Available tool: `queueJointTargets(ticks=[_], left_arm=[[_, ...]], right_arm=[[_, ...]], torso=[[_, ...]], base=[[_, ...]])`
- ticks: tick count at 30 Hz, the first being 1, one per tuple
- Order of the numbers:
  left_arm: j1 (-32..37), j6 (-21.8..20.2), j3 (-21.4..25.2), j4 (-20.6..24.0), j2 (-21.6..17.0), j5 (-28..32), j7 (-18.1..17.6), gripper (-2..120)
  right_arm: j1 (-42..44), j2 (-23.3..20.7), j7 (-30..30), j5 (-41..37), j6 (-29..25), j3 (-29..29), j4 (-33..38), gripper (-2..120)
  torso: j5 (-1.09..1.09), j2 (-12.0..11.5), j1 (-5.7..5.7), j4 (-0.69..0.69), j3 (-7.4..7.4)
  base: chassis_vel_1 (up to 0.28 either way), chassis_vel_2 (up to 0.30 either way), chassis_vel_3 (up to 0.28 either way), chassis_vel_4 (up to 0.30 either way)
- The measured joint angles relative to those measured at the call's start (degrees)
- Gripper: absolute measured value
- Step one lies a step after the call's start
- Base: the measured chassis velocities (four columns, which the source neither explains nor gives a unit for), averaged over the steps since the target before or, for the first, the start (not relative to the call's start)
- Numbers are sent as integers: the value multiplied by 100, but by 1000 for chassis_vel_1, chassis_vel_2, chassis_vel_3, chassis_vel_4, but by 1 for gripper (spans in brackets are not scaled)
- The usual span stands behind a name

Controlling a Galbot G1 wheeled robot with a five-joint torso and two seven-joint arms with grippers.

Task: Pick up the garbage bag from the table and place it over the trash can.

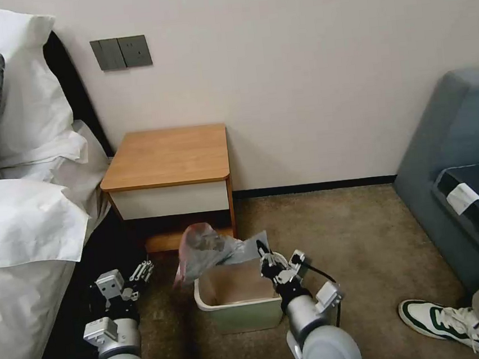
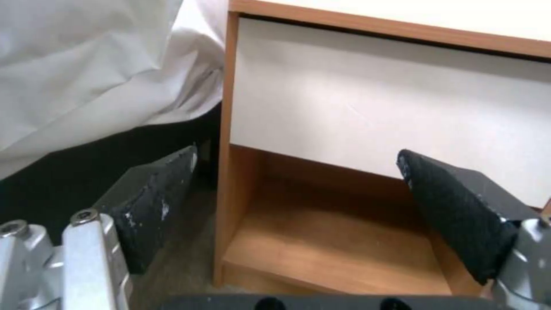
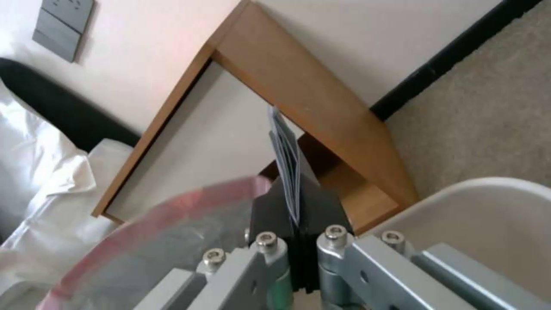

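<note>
Small wooden table [image 1: 169,155] by the wall. In front, low cream plastic trash can [image 1: 238,314] on carpet. Above its far rim, thin grey garbage bag [image 1: 210,253], pinched tight by right gripper [image 1: 265,254]. Left gripper [image 1: 142,270] wide apart, holding nothing.

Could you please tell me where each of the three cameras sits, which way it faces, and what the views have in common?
Head view: high up, looking down at the table, trash can, both arms.
Left wrist view: low, beside the bed, facing the table's drawer front between the open left gripper.
Right wrist view: above the trash can, facing the table; right gripper pinches the garbage bag.
All share the table.
</note>
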State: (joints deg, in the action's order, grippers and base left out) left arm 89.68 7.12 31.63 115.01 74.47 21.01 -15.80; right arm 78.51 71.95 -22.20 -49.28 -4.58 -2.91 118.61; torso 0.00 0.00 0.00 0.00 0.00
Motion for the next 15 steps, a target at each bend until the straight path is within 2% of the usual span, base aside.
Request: queueJointTargets(ticks=[4,9,15], left_arm=[[0,0,-8,-8,5,-2,3,89],[0,4,-12,-25,-1,-16,8,89],[-9,4,-19,-20,2,-19,11,89]], right_arm=[[72,-21,-25,31,11,-26,81,0],[328,-169,429,78,68,-11,226,0],[341,-182,611,51,118,13,305,0]], torso=[[0,0,0,0,0],[0,0,0,0,0],[0,0,0,0,0]], base=[[0,0,0,0],[0,0,0,0],[0,0,0,0]])
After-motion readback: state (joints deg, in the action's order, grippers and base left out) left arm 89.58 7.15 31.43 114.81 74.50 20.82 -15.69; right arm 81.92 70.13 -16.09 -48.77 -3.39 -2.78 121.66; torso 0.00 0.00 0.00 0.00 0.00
